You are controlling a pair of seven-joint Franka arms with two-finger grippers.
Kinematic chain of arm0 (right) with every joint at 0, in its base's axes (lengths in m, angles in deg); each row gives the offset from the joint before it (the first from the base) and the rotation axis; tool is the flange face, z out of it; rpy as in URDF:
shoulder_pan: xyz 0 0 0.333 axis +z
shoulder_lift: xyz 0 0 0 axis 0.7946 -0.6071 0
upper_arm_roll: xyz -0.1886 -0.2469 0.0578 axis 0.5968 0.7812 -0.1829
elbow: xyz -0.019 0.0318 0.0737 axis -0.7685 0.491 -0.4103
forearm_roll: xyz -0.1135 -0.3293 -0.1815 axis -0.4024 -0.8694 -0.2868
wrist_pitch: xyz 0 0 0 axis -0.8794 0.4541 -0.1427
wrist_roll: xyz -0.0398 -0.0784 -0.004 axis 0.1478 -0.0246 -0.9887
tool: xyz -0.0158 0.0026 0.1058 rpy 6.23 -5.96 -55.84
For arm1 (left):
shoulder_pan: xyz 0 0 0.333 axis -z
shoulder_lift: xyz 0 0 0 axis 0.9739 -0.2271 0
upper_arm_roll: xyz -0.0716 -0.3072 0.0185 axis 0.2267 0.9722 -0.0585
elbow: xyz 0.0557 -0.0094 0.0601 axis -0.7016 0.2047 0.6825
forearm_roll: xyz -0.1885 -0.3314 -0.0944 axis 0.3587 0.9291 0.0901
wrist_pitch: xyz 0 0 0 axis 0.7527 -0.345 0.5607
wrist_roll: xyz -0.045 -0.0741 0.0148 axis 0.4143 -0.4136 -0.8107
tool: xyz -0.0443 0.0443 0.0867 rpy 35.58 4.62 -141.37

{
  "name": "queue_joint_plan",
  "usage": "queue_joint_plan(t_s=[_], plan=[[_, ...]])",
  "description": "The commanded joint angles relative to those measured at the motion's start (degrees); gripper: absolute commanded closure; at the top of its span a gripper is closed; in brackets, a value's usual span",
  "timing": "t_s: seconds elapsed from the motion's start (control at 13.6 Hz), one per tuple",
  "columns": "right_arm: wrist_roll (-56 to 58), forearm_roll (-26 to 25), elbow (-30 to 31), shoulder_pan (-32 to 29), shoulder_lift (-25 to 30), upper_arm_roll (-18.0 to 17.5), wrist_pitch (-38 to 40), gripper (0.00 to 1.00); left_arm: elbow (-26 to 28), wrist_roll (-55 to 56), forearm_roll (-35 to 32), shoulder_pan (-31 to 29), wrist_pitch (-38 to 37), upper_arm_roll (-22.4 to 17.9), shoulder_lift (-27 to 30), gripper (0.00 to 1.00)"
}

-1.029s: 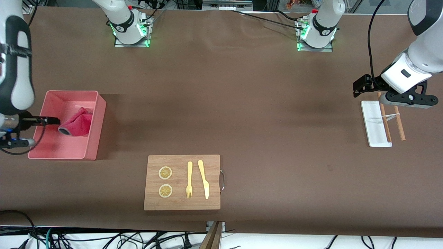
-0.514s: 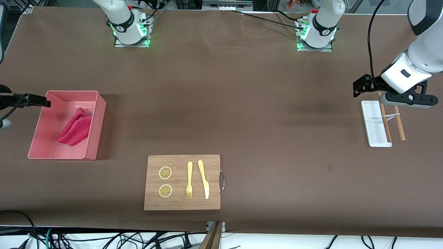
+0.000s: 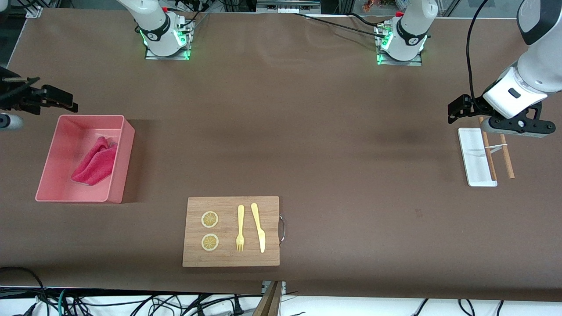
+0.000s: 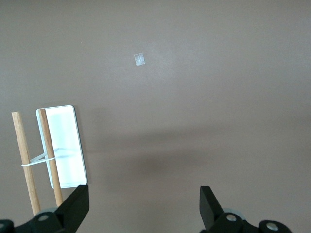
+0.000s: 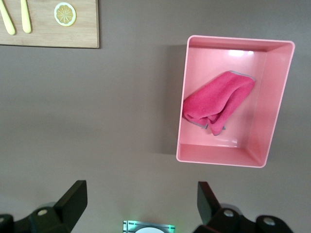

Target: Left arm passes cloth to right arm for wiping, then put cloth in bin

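Note:
The magenta cloth [image 3: 94,161] lies crumpled inside the pale pink bin [image 3: 66,145] at the right arm's end of the table. No gripper touches it. My right gripper [image 3: 55,98] hangs open and empty in the air over the brown table beside the bin. In the right wrist view the cloth [image 5: 218,99] rests in the bin [image 5: 279,97], well clear of my right gripper [image 5: 141,199]. My left gripper [image 3: 516,131] waits open over the white tray at the left arm's end. Only bare table shows between the fingertips of my left gripper [image 4: 144,204].
A wooden cutting board [image 3: 230,259] near the front edge carries two lemon slices [image 3: 210,219], a yellow fork [image 3: 240,228] and a knife [image 3: 259,228]. A small white tray [image 3: 474,158] and two wooden sticks [image 3: 508,160] lie under the left gripper.
The right gripper has let go of the cloth, risen out of the bin and drawn away from it. The cloth has settled crumpled in the bin. The left arm has not moved.

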Motion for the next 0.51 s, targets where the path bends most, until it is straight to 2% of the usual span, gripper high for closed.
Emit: queue_joint_plan(t_s=[0.0,0.15,0.22,0.44], plan=[[-0.13,-1.04,3.93,-0.78,5.1,-0.43,0.12,0.0,-0.28,-1.24,0.33,-0.14,0.13,0.17,0.05,0.0],[0.22,-3.42,6.75,-1.92,7.57,-1.65,-0.32,0.0,-0.28,-1.24,0.33,-0.14,0.13,0.17,0.05,0.0],[0.31,-3.6,6.84,-2.88,7.84,-2.88,-0.06,0.0,-0.28,-1.24,0.33,-0.14,0.13,0.17,0.05,0.0],[-0.3,-3.34,6.76,-3.24,7.93,-3.33,0.56,0.0,-0.28,-1.24,0.33,-0.14,0.13,0.26,0.05,0.0]])
